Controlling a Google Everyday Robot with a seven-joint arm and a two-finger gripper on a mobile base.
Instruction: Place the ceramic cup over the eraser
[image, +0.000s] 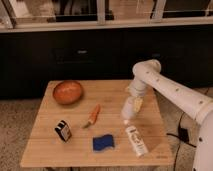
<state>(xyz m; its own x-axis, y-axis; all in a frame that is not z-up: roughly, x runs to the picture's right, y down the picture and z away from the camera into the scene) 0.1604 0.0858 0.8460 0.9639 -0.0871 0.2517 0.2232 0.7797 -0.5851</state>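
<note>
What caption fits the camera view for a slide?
Gripper poised over the wooden table beside a white bottle; orange bowl, carrot, blue sponge lie nearby.

The pincer (127, 115) hovered over the counter (45, 147), near a white bottle (136, 140); an orange bowl (67, 92) sat well apart.

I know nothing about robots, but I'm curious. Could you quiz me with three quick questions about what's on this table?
1. True or false: the orange bowl sits at the far left of the wooden table.
2. The gripper hangs over the table's right side. Which thing is nearest it? A) white bottle B) bowl C) black-and-white block
3. Fill in: the carrot lies between the bowl and the blue ____.
Key: 1 true; 2 A; 3 sponge.
</note>
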